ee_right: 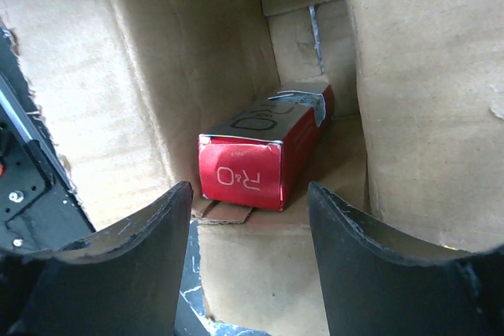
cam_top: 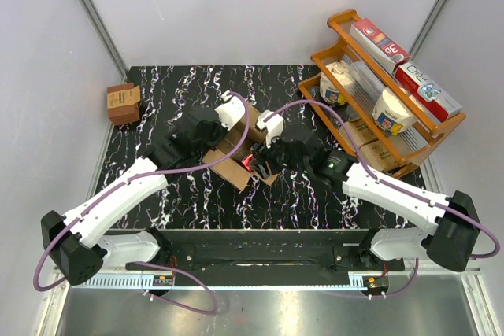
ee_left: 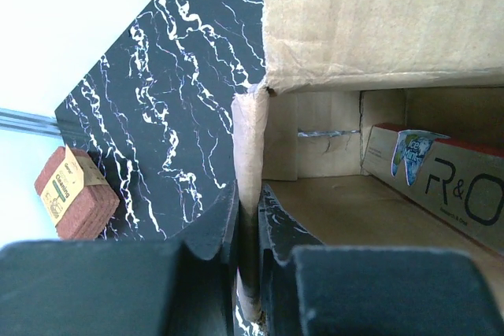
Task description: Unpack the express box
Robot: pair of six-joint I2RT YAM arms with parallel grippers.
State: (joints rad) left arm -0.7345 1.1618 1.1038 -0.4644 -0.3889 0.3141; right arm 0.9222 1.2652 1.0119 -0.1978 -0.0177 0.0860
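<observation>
Your left gripper (ee_left: 248, 218) is clamped on a cardboard edge of the express box (cam_top: 231, 168), which sits mid black marbled table (cam_top: 173, 92). Your right gripper (ee_right: 248, 194) gapes wide inside it, brown walls (cam_top: 236, 5) all round.

The red carton (ee_right: 252, 167) lying inside the express box (ee_right: 142, 76) carries "R&O" in white on its red end face; this reads inverted in the right wrist view. The left wrist view shows "R&O" in dark letters on the carton's pale long face. A rack carton (cam_top: 427, 88) shows large letters "RO". Green print on the small brown box (ee_left: 75, 194) is too blurred to read.
</observation>
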